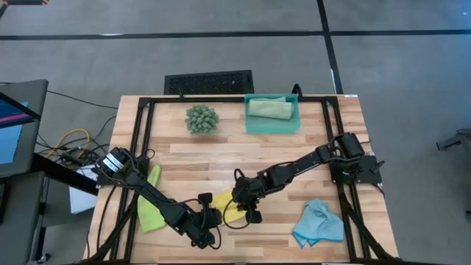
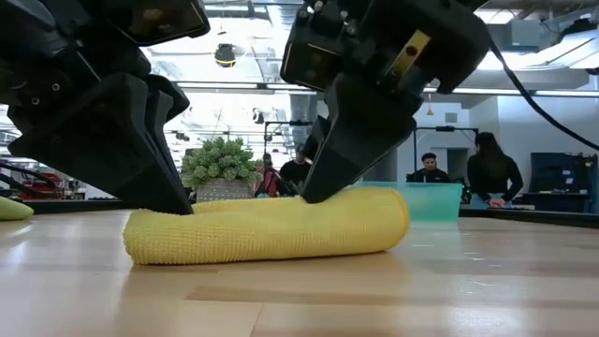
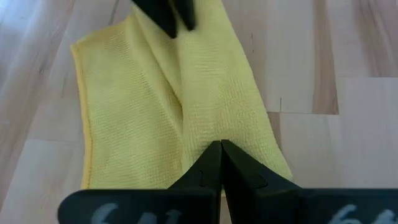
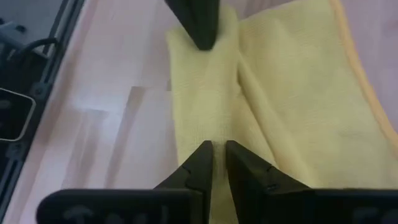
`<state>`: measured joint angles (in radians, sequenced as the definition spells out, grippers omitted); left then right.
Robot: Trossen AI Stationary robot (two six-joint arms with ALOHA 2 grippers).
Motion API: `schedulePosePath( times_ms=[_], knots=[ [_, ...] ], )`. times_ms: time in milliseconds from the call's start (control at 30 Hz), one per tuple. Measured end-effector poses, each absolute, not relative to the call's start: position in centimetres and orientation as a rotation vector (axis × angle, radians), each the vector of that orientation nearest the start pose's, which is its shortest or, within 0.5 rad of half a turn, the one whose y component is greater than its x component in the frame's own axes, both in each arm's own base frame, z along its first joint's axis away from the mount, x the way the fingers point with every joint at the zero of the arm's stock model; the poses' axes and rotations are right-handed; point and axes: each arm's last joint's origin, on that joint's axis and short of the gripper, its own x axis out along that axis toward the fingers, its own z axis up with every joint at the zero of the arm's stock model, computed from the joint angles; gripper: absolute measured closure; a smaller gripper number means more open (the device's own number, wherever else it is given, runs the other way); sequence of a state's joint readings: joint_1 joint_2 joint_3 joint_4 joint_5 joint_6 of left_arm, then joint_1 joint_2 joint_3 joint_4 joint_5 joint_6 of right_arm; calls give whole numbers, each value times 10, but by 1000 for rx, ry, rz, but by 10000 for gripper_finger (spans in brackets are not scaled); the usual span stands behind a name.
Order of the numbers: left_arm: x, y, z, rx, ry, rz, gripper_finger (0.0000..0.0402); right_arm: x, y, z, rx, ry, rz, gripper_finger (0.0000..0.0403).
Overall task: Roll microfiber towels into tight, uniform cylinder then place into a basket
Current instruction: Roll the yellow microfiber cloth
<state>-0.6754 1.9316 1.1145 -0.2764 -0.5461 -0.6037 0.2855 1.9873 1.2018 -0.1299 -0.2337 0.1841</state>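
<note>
A yellow microfiber towel (image 2: pixel 271 229) lies folded lengthwise into a loose long roll near the table's front middle (image 1: pixel 229 214). My left gripper (image 3: pixel 221 147) is shut, its tips on the towel's left end. My right gripper (image 4: pixel 217 149) stands on the right part of the towel, its fingers nearly together over a ridge of cloth. A lime green towel (image 1: pixel 151 210) lies flat at the left and a light blue one (image 1: pixel 318 223) crumpled at the front right. The teal basket (image 1: pixel 254 125) at the far side holds a rolled sage green towel (image 1: pixel 269 108). My left gripper presses its shut fingertips (image 2: pixel 178 204) down on the central fold (image 3: pixel 205 134) near the towel's left end, slanting down from the near left. Whether any cloth lies between the tips I cannot tell. The towel rests on the table. My right gripper pinches a raised ridge of the yellow cloth (image 4: pixel 219 134) between its two fingertips, near the towel's right part (image 2: pixel 314 198). The fingers slant down from the right. How many layers they have I cannot tell. The towel lies on the table, slack.
A round spiky green plant ball (image 1: pixel 202 118) stands at the far middle, left of the basket. A black slotted grille (image 1: pixel 209 81) lies beyond the far edge. Black rails (image 1: pixel 140 147) frame the tabletop. People stand in the room behind (image 2: pixel 487 168).
</note>
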Motion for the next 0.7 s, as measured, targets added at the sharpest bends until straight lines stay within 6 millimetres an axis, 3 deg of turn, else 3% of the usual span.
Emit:
schedulePosePath(
  times_ms=[433, 700],
  knots=[
    [293, -221, 134, 39, 894, 113, 401, 384, 115, 133, 130, 981, 298, 337],
    [296, -218, 145, 54, 778, 204, 401, 386, 115, 134, 133, 959, 300, 337]
  ],
)
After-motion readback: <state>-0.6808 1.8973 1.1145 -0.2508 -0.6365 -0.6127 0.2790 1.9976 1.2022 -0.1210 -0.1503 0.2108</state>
